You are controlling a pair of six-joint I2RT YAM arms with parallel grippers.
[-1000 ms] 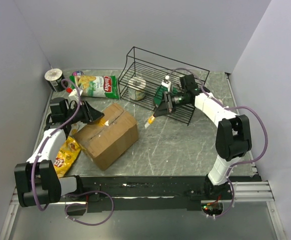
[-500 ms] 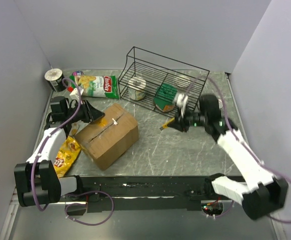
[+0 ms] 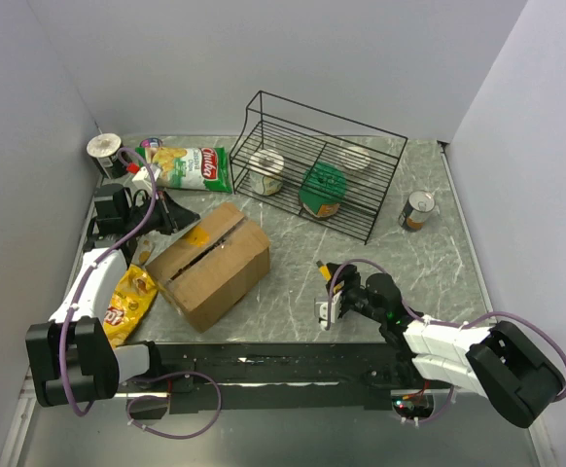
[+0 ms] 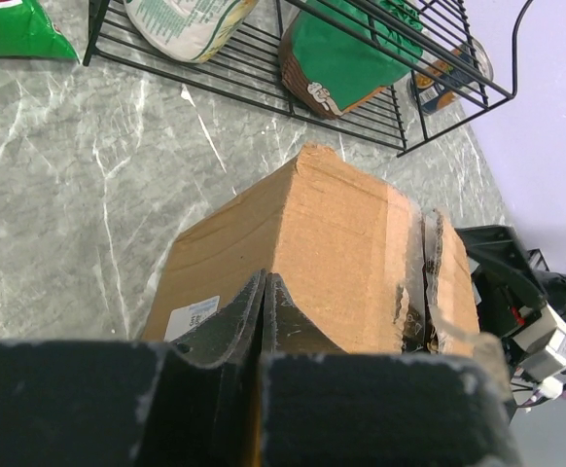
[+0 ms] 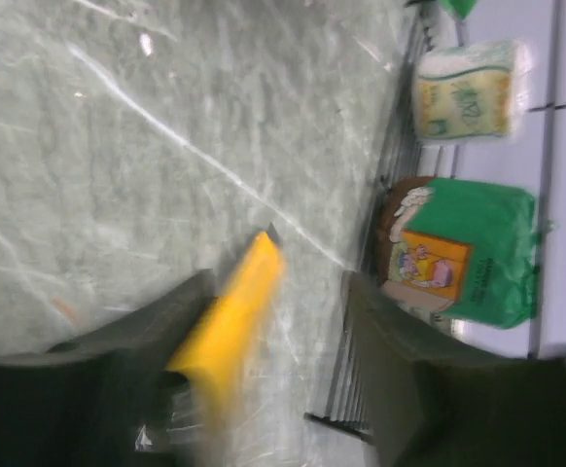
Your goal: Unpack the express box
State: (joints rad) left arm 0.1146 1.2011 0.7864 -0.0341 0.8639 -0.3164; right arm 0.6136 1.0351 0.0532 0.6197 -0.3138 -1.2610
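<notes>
The express box (image 3: 210,263) is a brown cardboard box lying on the table left of centre, its taped flaps closed along a torn seam. In the left wrist view, the box (image 4: 341,233) shows a white label (image 4: 191,316). My left gripper (image 3: 178,218) is shut and empty, with its tips (image 4: 264,279) at the box's back-left corner. My right gripper (image 3: 325,290) hangs low near the table's front edge with its jaws apart. A blurred yellow cutter (image 5: 229,326) lies against one finger and does not touch the other.
A black wire basket (image 3: 361,136) at the back holds a green bag (image 3: 322,185) and pale packs. A green chip bag (image 3: 186,165) and a paper roll (image 3: 106,151) lie at the back left, a yellow snack bag (image 3: 127,292) left of the box, and a can (image 3: 419,209) at right.
My right arm swung from the basket down to the table's front edge, carrying the yellow cutter, and its jaws opened. My left gripper closed and stayed at the box's corner.
</notes>
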